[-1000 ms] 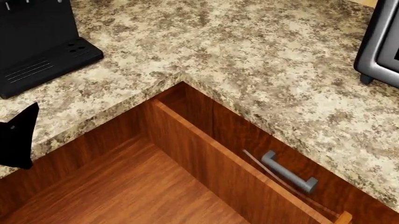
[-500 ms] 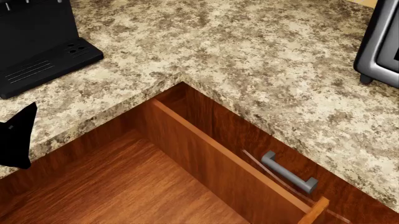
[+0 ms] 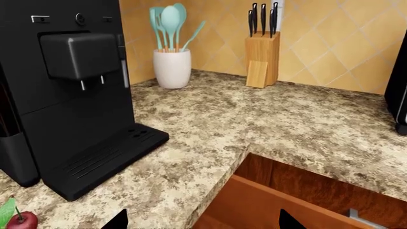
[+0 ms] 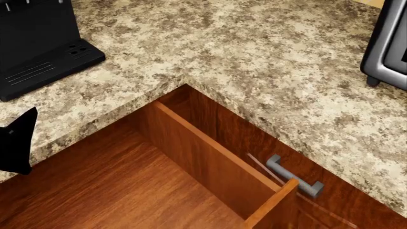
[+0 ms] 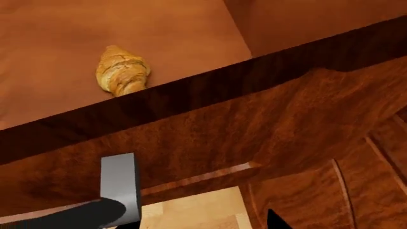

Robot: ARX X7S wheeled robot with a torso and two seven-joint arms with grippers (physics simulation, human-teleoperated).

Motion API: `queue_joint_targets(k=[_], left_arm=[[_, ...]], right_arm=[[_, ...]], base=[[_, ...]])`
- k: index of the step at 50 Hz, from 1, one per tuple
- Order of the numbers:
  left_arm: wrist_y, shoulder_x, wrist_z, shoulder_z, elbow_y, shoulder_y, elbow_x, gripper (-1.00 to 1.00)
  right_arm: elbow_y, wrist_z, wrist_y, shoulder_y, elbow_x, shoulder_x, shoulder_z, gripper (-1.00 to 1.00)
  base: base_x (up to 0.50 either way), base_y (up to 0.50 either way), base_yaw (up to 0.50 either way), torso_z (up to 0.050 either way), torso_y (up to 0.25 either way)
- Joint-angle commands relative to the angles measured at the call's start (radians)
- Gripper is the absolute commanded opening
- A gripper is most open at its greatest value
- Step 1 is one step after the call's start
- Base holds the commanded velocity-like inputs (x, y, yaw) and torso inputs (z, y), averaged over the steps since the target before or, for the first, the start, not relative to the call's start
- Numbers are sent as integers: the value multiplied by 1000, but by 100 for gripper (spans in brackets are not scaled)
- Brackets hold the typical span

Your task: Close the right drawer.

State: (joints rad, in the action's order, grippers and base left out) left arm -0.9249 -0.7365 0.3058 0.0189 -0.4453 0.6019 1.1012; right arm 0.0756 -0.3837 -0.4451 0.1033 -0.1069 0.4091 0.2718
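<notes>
- Two hands are showing, and neither is gripping anything. The right hand (image 5: 178,222) is sitting low against the front of the right drawer (image 4: 210,157) with its fingers spread apart. One dark finger (image 5: 76,217) is lying right by the short grey bar handle (image 5: 119,186).
- That placement is making sense to me, since closing only needs a shove on the front panel. So I'm guessing it's bracing to push, not pinch.
- In the head view the drawer is hanging well out from under the corner of the worktop (image 4: 254,57), with its side wall and front corner exposed. I'm judging the job as far from finished.
- Inside, a croissant (image 5: 122,69) is lying on the drawer floor, clear of the walls, so it shouldn't be jamming anything.
- The left hand (image 3: 202,223) is hovering at the worktop edge near the coffee machine (image 3: 70,95), fingers wide and holding nothing. It's probably just parked out of the way.
- Risk-wise, I'm thinking a push off to one side could be skewing the box on its runners.
</notes>
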Motion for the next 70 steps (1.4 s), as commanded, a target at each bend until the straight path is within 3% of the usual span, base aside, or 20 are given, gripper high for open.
queue_joint_targets(k=[1,15,24,29,31,41,50,55,64,70], left_arm=[[10,-2,-8,0,7,-10,-5,100],[21,-1,-9,2,13,-21,-12,100],[25,1,-11,5,23,-19,-16,100],[26,-1,-11,5,25,-20,-16,100],[26,-2,-12,4,26,-19,-15,100],[32,7,-10,14,33,-19,-24,100],[46,-4,-28,2,46,-35,-26,100],[44,-6,-26,3,45,-32,-23,100],[46,-3,-23,4,40,-37,-20,100],[49,0,-19,3,34,-44,-18,100]], right_arm=[[139,-93,-6,158,-13,-72,110,100],[494,-167,95,413,-4,-189,158,100],[864,-212,276,589,26,-299,205,100],[1208,-232,465,725,40,-394,229,100],[1231,-237,470,740,29,-407,240,100],[1218,-168,466,803,-557,-409,849,100],[1219,-154,510,822,-776,-409,1065,100],[1233,-156,561,810,-807,-409,1051,100],[1233,-183,539,778,-536,-409,766,100],[1233,-185,516,781,-512,-409,758,100]], base=[[0,0,0,0,0],[0,0,0,-1,0],[0,0,0,0,0],[0,0,0,0,0],[0,0,0,0,0],[0,0,0,0,0],[0,0,0,0,0],[0,0,0,0,0],[0,0,0,0,0],[0,0,0,0,2]])
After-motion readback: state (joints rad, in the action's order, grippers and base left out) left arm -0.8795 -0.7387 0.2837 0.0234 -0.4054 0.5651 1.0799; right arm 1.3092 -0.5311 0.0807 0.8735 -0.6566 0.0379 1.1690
